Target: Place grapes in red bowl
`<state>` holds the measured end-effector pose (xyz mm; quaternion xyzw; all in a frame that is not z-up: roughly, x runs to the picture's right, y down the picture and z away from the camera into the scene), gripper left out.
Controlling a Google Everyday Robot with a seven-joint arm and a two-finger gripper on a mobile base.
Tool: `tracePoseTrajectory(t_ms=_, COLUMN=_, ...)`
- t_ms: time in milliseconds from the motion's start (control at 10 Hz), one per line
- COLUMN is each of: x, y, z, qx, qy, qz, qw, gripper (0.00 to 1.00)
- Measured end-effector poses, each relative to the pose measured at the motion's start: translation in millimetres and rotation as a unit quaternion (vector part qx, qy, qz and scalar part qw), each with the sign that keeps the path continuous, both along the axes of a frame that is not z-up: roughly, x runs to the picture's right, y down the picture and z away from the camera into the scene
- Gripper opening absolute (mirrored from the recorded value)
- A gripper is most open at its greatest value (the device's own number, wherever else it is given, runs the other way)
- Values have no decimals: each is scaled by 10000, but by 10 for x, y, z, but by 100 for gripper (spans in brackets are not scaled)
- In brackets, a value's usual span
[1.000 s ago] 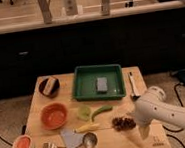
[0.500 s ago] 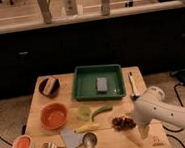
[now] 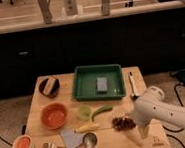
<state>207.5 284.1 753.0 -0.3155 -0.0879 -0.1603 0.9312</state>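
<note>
Camera view looks down on a wooden table [image 3: 68, 97]. We see a white robot arm [image 3: 171, 112] reaching in across the table's right edge. A green tray [image 3: 85, 87] sits at the back centre, with a small dark bowl to its left and a knife-like utensil to its right. The red bowl [image 3: 54, 115], wide, shallow and plain orange-red, stands middle left. The grapes [image 3: 123, 123], a lumpy dark reddish-purple bunch, lie near the front edge, right of centre, well apart from the bowl. A green pepper [image 3: 101, 111] and a yellow fruit [image 3: 87, 127] lie between them. The gripper [image 3: 143, 132] points down just right of the grapes, over bare wood. We cannot tell whether it is spread or pressed together. A small dark mark [image 3: 156, 142] near the front right corner cannot be read.
</note>
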Motion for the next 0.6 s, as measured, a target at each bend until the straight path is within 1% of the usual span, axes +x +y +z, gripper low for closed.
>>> tracePoseTrajectory(t_ms=600, x=-9, y=12, z=26, qx=-41, qy=-71, qz=-49, qw=10000, gripper=80)
